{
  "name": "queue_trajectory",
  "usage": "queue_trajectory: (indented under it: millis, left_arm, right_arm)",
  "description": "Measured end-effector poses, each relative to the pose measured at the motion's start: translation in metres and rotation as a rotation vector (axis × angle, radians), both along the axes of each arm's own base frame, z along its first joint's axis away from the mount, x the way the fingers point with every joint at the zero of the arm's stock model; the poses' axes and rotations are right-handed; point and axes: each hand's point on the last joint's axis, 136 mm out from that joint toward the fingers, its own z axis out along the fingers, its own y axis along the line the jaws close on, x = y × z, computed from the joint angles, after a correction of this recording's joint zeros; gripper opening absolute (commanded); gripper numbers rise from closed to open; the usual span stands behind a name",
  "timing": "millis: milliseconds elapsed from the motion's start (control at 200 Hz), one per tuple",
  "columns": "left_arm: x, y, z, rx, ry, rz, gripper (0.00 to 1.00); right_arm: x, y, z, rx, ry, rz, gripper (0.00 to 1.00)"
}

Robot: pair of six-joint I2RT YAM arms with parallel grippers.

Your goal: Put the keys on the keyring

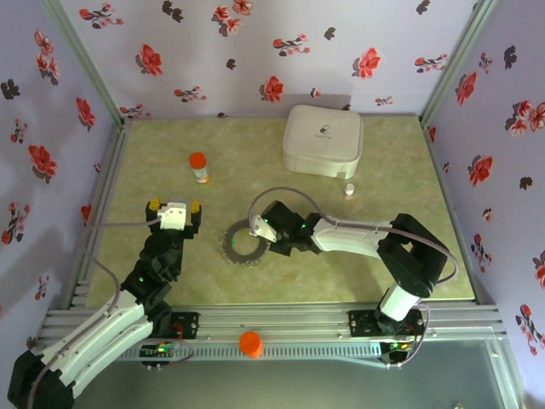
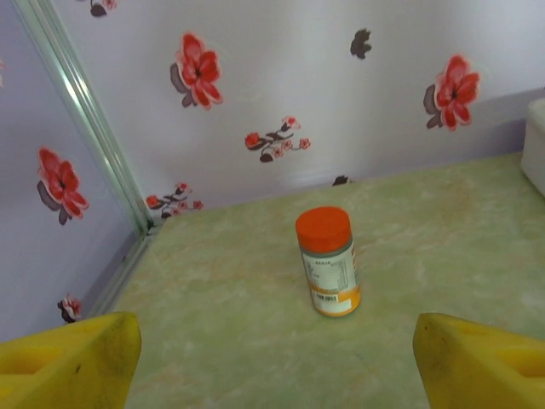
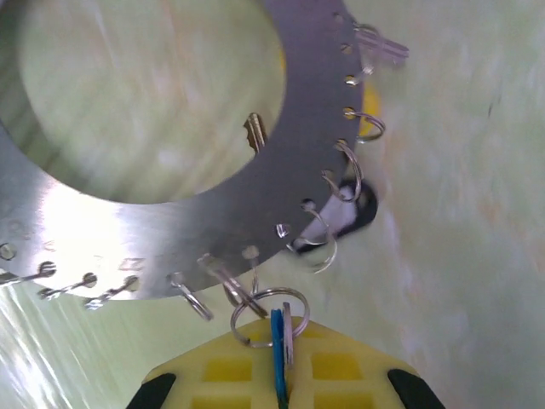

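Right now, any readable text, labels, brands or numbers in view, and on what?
Nothing can be quoted.
Orange-capped bottle: its label has printed lines, too blurred to read.
White box: there is a small dark mark on the lid, too small to read.
Keyring: faint marks near its holes, not legible.
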Motion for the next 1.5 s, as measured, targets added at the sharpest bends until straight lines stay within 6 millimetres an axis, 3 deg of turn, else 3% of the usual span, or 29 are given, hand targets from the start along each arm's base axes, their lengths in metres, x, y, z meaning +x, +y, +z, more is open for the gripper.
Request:
queue_trajectory:
  millis: [200, 340, 470, 570, 675, 790, 870, 940, 1055, 1130, 1190, 1375, 1500]
  left_arm:
    - [0.009, 0.006, -0.020, 0.015, 0.066, 0.033, 1.00]
    - [0.014, 0.016, -0.023, 0.015, 0.085, 0.061, 1.00]
    - [0.020, 0.029, -0.027, 0.025, 0.114, 0.115, 1.00]
    - [0.025, 0.047, -0.034, 0.037, 0.143, 0.180, 1.00]
    - [0.030, 0.067, -0.042, 0.042, 0.168, 0.250, 1.00]
    - [0.036, 0.086, -0.052, 0.018, 0.189, 0.314, 1.00]
    - [0.040, 0.095, -0.064, 0.003, 0.213, 0.344, 1.00]
    - [0.044, 0.100, -0.077, -0.011, 0.233, 0.357, 1.00]
    - [0.050, 0.103, -0.103, -0.007, 0.287, 0.359, 1.00]
    - [0.056, 0.102, -0.108, -0.020, 0.284, 0.340, 1.00]
    - [0.061, 0.102, -0.108, -0.034, 0.271, 0.330, 1.00]
    - [0.077, 0.106, -0.114, -0.093, 0.230, 0.295, 1.00]
    - [0.086, 0.105, -0.140, -0.110, 0.265, 0.275, 1.00]
  right_arm:
    - [0.003, -0.047, -0.015, -0.247, -0.067, 0.033, 0.05]
    - [0.005, -0.081, -0.024, -0.372, -0.078, 0.026, 0.24]
    - [0.012, -0.109, -0.015, -0.427, -0.096, -0.033, 0.37]
    - [0.017, -0.120, 0.007, -0.349, -0.114, -0.120, 0.47]
    - [0.031, -0.131, 0.049, -0.110, -0.185, -0.280, 0.60]
    - [0.056, -0.156, 0.097, 0.218, -0.299, -0.528, 0.63]
    - [0.073, -0.176, 0.112, 0.367, -0.379, -0.666, 0.65]
    - [0.085, -0.197, 0.103, 0.420, -0.423, -0.776, 0.65]
    - [0.096, -0.242, 0.057, 0.386, -0.448, -0.953, 0.64]
    - [0.095, -0.261, 0.027, 0.347, -0.457, -1.013, 0.65]
    - [0.095, -0.269, 0.014, 0.351, -0.465, -1.035, 0.65]
    - [0.118, -0.296, 0.026, 0.499, -0.563, -1.142, 0.65]
    - [0.129, -0.306, 0.042, 0.627, -0.609, -1.171, 0.66]
